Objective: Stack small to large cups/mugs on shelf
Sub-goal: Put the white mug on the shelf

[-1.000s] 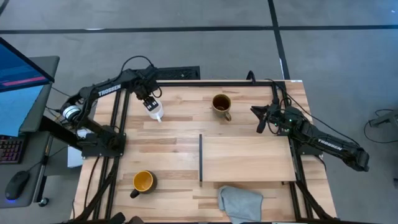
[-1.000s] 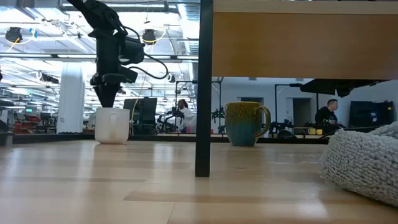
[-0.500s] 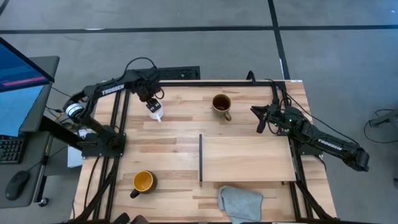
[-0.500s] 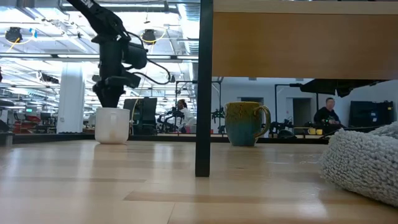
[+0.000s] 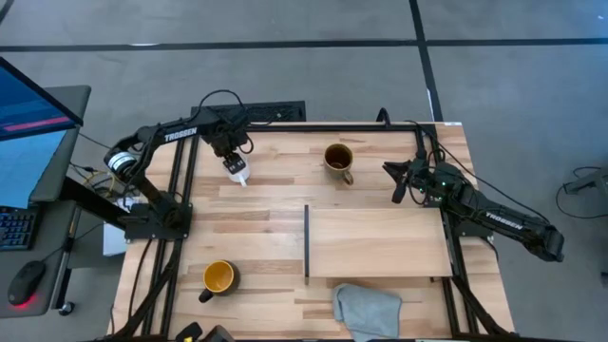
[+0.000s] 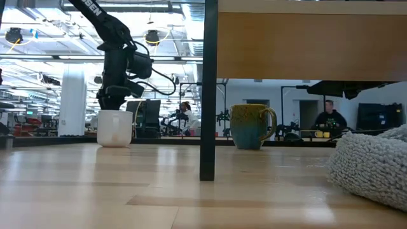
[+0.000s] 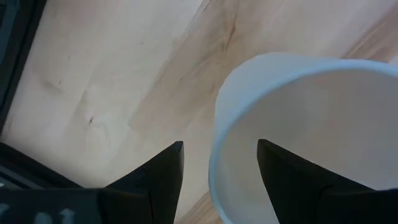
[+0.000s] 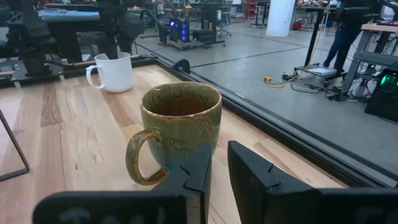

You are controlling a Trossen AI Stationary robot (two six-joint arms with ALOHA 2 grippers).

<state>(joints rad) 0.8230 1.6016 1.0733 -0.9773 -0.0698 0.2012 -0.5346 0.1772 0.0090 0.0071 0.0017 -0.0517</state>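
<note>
A small white mug [image 5: 237, 174] stands upright on its base at the table's far left; it also shows in the low view [image 6: 114, 128]. My left gripper [image 5: 232, 160] is open right above it. One finger stands outside the mug's wall [image 7: 214, 155] and one over its inside, with no touch that shows. An olive-brown mug [image 5: 337, 159] stands at the far middle. A black mug with a yellow inside [image 5: 218, 277] stands near left. The light-wood shelf [image 5: 380, 242] lies right of centre. My right gripper [image 5: 394, 182] is slightly open, just right of the olive mug [image 8: 180, 127].
A grey cloth [image 5: 366, 309] lies at the near edge below the shelf. The shelf's dark leg [image 6: 208, 95] stands between the two far mugs in the low view. People show in the room beyond the table.
My left gripper has come down a little over the white mug and turned slightly. The mug has stayed where it was.
</note>
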